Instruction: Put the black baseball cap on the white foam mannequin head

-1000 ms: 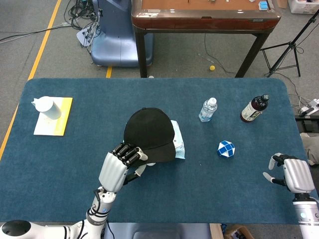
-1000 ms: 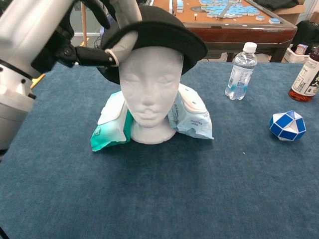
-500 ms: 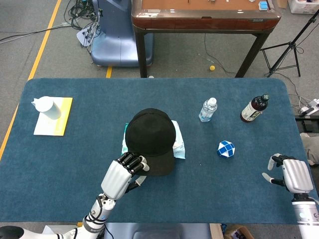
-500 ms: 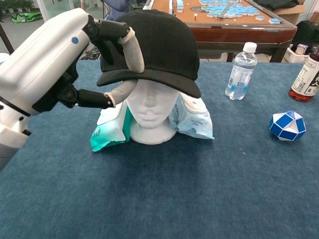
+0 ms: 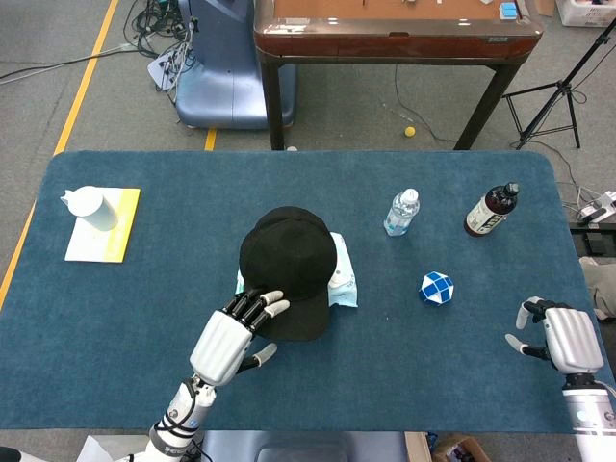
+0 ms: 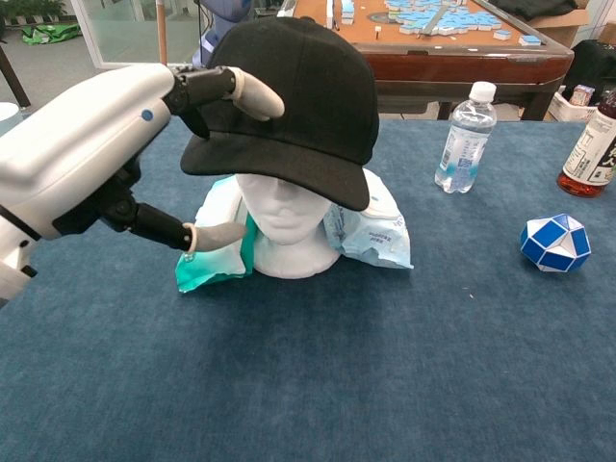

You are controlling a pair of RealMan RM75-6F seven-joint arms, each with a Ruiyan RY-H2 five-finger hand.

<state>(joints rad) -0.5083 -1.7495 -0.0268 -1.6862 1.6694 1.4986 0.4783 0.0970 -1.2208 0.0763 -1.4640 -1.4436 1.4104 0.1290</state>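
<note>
beside the mannequin head (image 6: 279, 217), wipe packs (image 6: 371, 226) crowd; left robot hand (image 5: 231, 332) spread over cap (image 6: 298, 96).

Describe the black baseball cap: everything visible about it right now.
The black baseball cap is plain dark fabric with a rounded, seamed crown and a curved brim. It sits on the white foam mannequin head, brim forward and tipped low, so it covers the forehead and eyes; only nose, mouth and chin show. Fingertips of the left hand rest on the crown's side above the brim. Seen from above, it hides the head and part of the wipe packs beside it.
</note>
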